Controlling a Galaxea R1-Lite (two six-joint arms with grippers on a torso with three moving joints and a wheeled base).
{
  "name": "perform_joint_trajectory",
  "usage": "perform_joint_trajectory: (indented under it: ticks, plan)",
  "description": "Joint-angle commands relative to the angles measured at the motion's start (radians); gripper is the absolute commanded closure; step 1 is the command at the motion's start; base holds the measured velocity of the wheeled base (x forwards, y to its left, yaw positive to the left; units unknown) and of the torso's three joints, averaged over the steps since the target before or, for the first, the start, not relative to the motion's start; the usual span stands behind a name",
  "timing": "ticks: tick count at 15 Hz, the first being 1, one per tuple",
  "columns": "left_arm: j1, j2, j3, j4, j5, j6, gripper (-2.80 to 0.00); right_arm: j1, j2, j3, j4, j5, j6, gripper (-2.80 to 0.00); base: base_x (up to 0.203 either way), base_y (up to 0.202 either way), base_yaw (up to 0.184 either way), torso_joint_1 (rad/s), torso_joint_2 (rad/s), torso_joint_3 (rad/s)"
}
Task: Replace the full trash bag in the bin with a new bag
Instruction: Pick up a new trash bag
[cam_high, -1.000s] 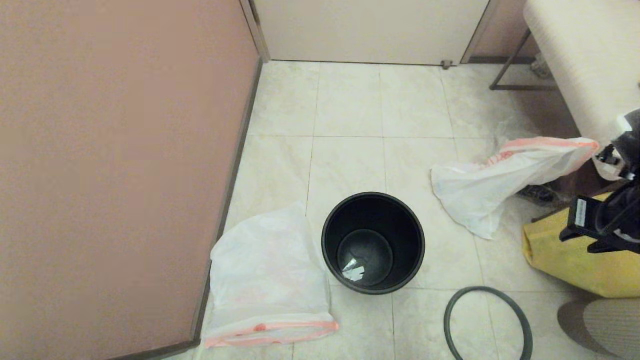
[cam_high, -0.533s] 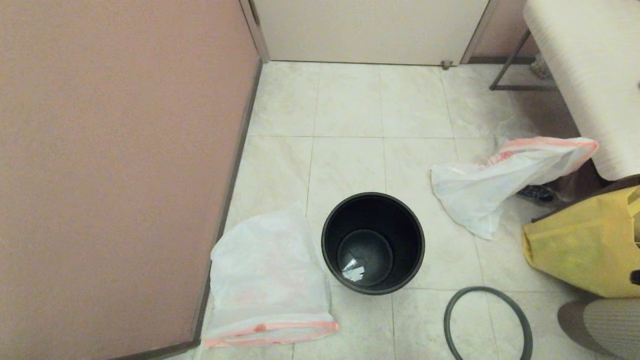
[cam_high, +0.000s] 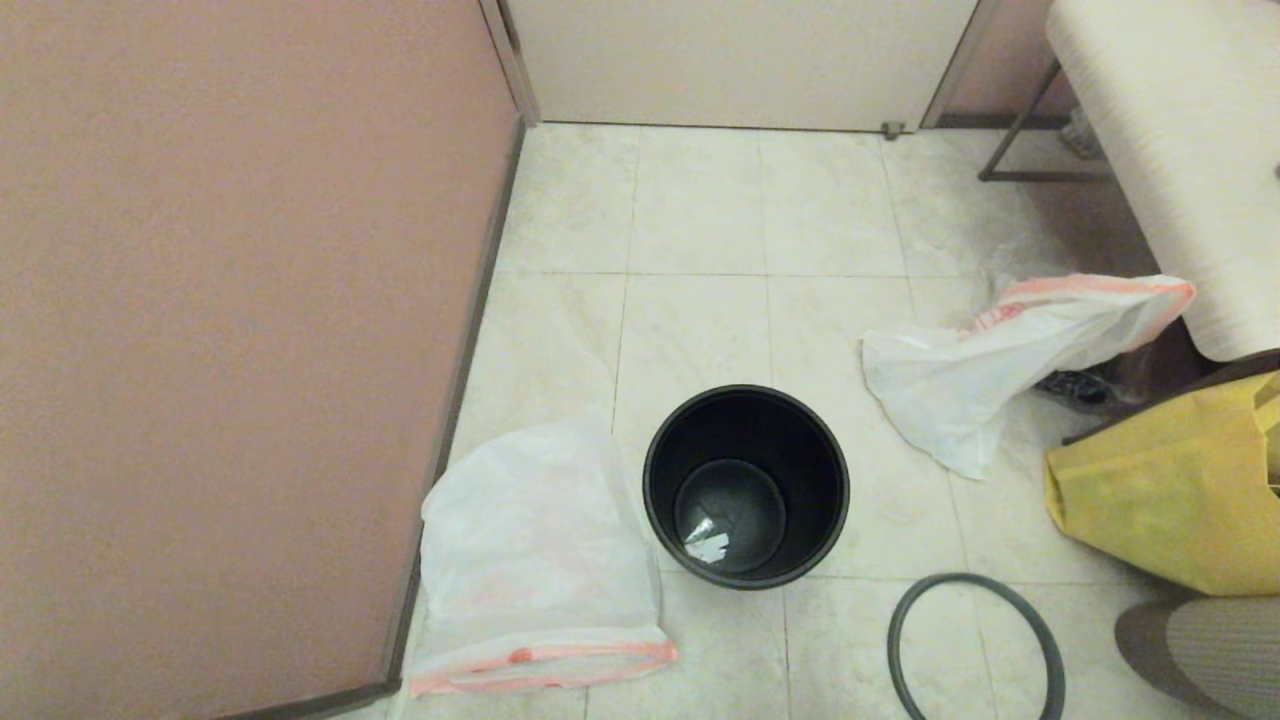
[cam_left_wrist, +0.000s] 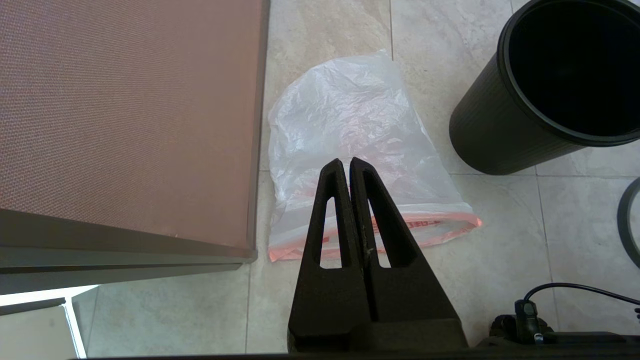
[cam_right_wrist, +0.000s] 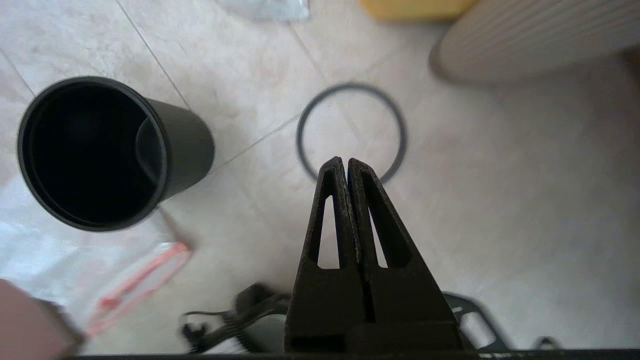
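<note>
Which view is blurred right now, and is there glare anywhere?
Right wrist view: smeared, the grey rim ring and floor soft, though the shut right gripper stays crisp. Left wrist view: sharp, with a blown-out white patch in one corner beside the partition. Head view: even light, no glare, the bin clear.

The grey ring (cam_high: 975, 650) and yellow bag (cam_high: 1170, 500) run off the head view's edge.

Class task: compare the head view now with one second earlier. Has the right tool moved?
Yes. It stood above the yellow bag at the right edge; it has left that view.
</note>
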Motion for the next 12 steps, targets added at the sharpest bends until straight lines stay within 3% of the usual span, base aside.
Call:
perform_joint_trajectory:
  ticks: [1,3,6,8,12]
  plan:
    - [0.000,0.001,0.000,-0.001,0.000,0.000,0.00,-0.012,-0.195,0.057,0.001,0.000,-0.075,0.00,0.000,0.000,0.000,0.000,0.00,0.000]
    - [0.000,0.001,0.000,0.001,0.000,0.000,0.00,-0.013,-0.319,0.137,-0.003,0.033,-0.225,0.00,0.000,0.000,0.000,0.000,0.00,0.000]
    - [0.000,0.001,0.000,0.000,0.000,0.000,0.00,-0.011,-0.465,0.274,-0.013,0.170,-0.350,0.00,0.000,0.000,0.000,0.000,0.00,0.000]
    - [0.000,0.001,0.000,0.001,0.000,0.000,0.00,-0.011,-0.494,0.379,-0.065,0.205,-0.388,0.00,0.000,0.000,0.000,0.000,0.00,0.000]
    - [0.000,0.001,0.000,0.001,0.000,0.000,0.00,-0.011,-0.530,0.626,-0.352,0.212,-0.451,0.00,0.000,0.000,0.000,0.000,0.00,0.000]
